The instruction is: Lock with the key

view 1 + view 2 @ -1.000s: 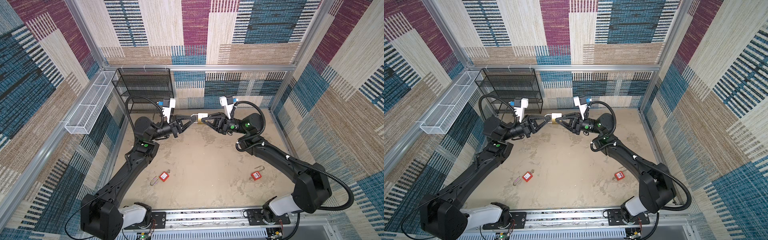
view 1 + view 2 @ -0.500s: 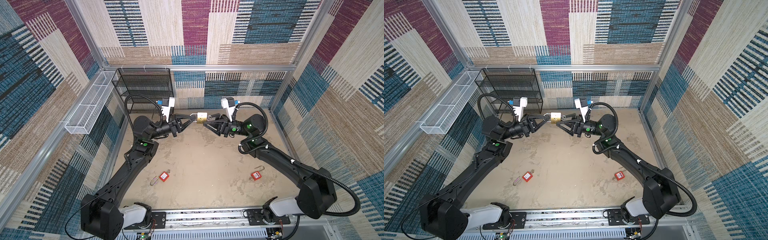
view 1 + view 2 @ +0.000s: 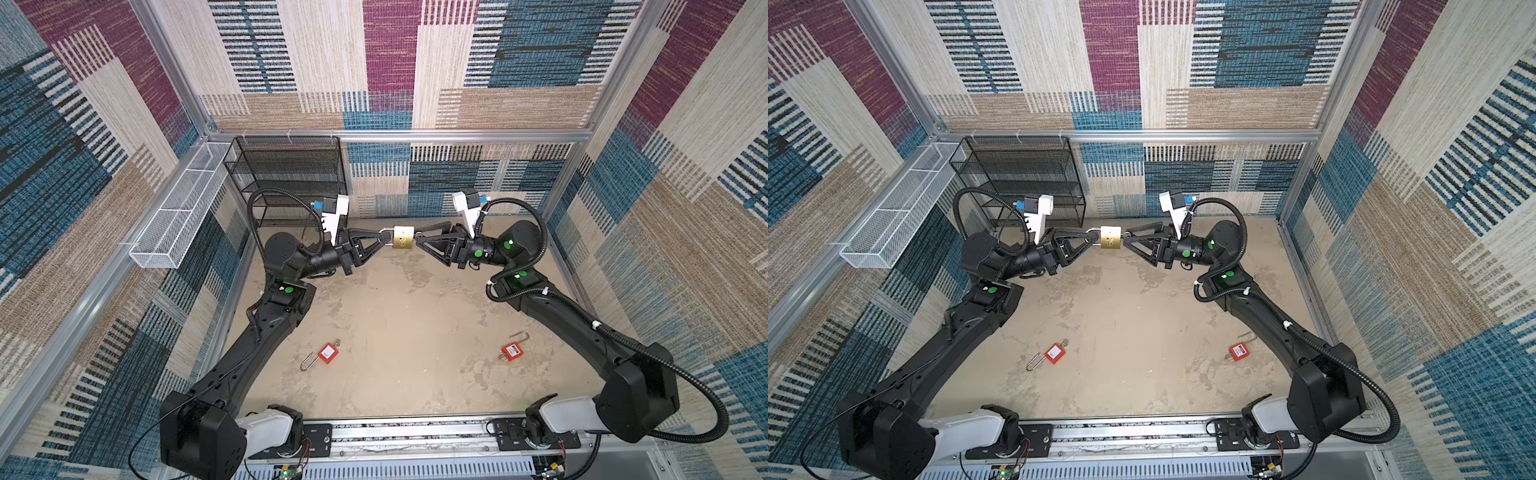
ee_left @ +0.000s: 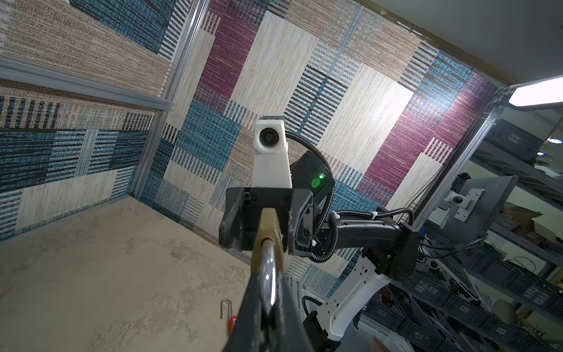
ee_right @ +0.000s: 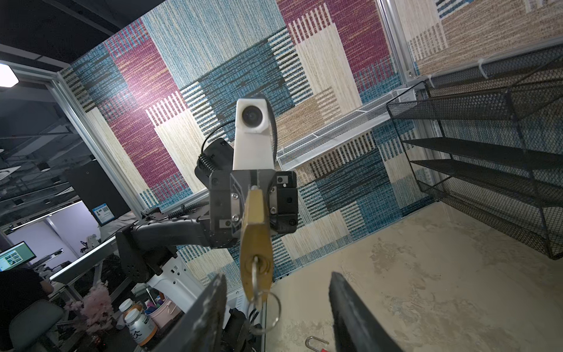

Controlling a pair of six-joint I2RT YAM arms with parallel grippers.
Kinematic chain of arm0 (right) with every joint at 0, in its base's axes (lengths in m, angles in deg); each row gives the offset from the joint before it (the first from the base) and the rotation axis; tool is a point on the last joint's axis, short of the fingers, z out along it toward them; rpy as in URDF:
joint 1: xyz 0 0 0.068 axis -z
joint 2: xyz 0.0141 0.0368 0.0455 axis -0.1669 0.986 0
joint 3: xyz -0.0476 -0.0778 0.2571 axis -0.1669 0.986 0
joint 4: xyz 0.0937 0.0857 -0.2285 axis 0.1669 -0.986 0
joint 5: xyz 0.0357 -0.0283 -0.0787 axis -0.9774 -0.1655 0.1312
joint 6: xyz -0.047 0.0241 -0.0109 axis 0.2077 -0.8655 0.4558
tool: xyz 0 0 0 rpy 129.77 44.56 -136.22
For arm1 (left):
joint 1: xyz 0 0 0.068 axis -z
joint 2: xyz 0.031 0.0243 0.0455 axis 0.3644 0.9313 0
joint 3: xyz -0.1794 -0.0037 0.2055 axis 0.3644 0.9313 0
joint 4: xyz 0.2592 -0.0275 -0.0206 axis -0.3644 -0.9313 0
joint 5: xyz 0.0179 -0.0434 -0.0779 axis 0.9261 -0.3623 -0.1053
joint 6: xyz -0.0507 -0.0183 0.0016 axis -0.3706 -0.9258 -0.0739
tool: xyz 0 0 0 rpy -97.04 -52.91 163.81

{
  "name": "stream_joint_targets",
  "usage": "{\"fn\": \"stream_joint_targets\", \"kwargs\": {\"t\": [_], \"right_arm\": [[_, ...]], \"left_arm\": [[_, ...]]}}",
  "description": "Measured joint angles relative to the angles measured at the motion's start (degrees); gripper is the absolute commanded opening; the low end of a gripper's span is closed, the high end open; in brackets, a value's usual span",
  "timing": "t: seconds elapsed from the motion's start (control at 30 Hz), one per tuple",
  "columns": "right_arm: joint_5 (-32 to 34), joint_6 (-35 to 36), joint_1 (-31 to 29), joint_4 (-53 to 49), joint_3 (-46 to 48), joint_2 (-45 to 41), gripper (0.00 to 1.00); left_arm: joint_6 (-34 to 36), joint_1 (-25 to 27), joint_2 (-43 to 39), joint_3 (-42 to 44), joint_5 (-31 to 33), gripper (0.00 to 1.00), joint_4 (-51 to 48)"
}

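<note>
L fingers (image 4: 289,317) clamped on shackle (image 4: 268,274) of brass padlock (image 3: 403,238), midair near black mesh rack (image 3: 291,183); R fingers (image 5: 207,314) wide apart, empty, flanking inserted key (image 5: 255,274); risk: off-centre close nudges key, padlock swivels in L pinch.

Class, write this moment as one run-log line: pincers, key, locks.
left pincer: shut on brass padlock shackle | right pincer: open, flanking key | key: in keyway | red padlocks: on table
</note>
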Motion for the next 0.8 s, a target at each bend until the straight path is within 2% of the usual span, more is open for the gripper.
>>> {"fn": "stream_joint_targets", "kwargs": {"t": [0.33,0.37,0.5,0.6,0.8], "right_arm": [[-1.51,-0.35,0.24,-0.11,-2.05,1.57,0.40],[-1.51,-0.50,0.24,-0.09,-2.21,1.66,0.36],[-2.36,-0.96,0.24,0.09,-2.40,1.90,0.12],[-3.02,-1.64,0.13,0.72,-2.43,2.16,0.01],[-3.56,-1.64,0.15,1.60,-1.64,1.49,0.00]], "left_arm": [[0.00,-0.02,-0.17,0.09,-0.02,0.00,-0.37],[0.00,-0.02,-0.17,0.11,-0.04,0.00,-0.44],[0.00,-0.11,-0.20,0.26,0.02,0.00,-0.57],[0.00,-0.24,-0.20,0.33,0.26,0.00,-1.40],[0.02,-0.33,-0.17,0.33,0.02,0.00,-2.12]]}}
